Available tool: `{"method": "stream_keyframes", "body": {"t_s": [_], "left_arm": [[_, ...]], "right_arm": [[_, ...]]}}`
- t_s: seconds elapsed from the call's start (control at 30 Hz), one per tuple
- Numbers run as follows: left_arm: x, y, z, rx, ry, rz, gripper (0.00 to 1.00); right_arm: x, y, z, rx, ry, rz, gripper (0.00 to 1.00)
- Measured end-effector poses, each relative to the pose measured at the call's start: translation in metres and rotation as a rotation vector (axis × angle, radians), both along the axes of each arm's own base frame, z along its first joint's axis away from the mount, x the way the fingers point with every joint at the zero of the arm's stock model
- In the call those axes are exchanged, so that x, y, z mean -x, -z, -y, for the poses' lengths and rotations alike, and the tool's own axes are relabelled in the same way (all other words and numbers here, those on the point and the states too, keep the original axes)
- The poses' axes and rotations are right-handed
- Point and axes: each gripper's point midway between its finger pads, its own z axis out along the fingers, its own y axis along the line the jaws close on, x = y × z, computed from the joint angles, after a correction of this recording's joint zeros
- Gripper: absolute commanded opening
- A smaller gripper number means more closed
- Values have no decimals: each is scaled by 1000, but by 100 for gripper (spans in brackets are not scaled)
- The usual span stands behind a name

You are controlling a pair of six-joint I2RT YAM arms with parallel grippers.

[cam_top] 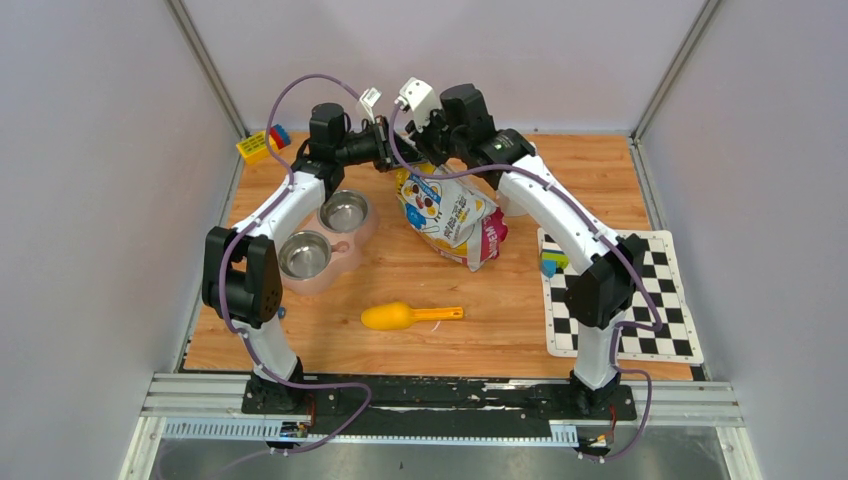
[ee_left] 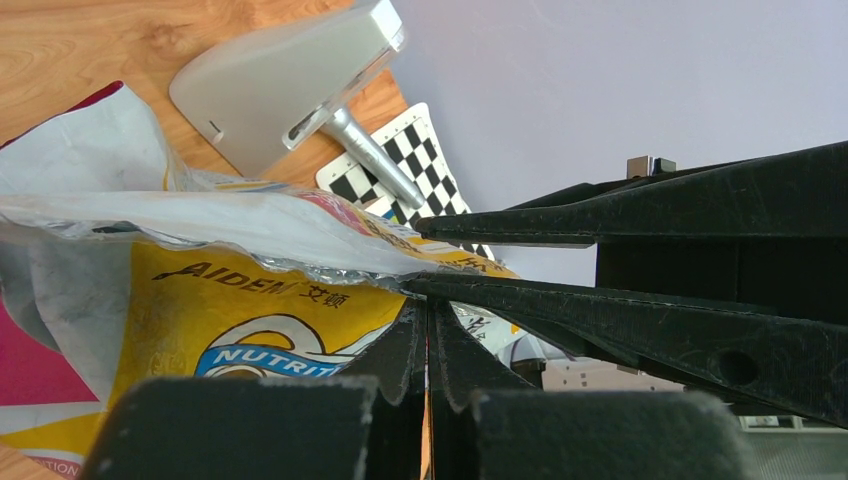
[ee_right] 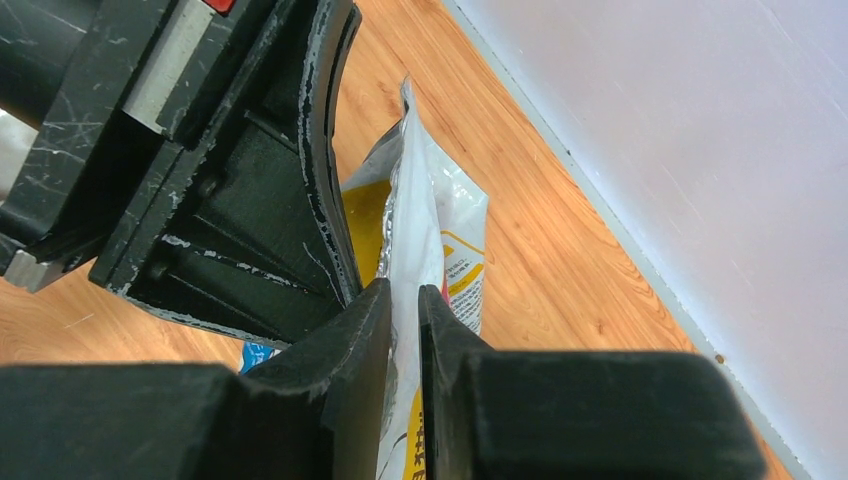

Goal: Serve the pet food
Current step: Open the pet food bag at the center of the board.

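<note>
The yellow-and-white pet food bag (cam_top: pixel 449 211) lies at the back middle of the table, its top lifted. No kibble shows; it is hidden inside the bag. My left gripper (cam_top: pixel 388 148) and right gripper (cam_top: pixel 428 150) meet at the bag's top edge. In the left wrist view my gripper (ee_left: pixel 428 305) is shut on the bag's (ee_left: pixel 200 300) silver-lined rim. In the right wrist view my gripper (ee_right: pixel 404 295) is part open around the other lip of the bag (ee_right: pixel 440 230). The pink double steel bowl (cam_top: pixel 362 236) stands left of the bag, both cups empty.
A yellow scoop (cam_top: pixel 410 316) lies in front of the bag. A checkerboard mat (cam_top: pixel 615 295) lies at the right, with a blue-green block (cam_top: pixel 552 262) at its edge. Toy blocks (cam_top: pixel 262 143) sit in the back left corner. Walls enclose three sides.
</note>
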Motion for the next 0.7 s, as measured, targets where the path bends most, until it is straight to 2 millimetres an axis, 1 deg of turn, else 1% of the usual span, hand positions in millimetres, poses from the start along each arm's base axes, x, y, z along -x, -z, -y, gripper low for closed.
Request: {"method": "stream_keyframes", "body": {"t_s": [0.5,0.7], "left_arm": [[0,0,0,0,-2,1,0],[1,1,0,0,1,0,0]], "right_arm": [[-3,2,0,12,2,26,16],[1,2,5,24,7,44,16]]}}
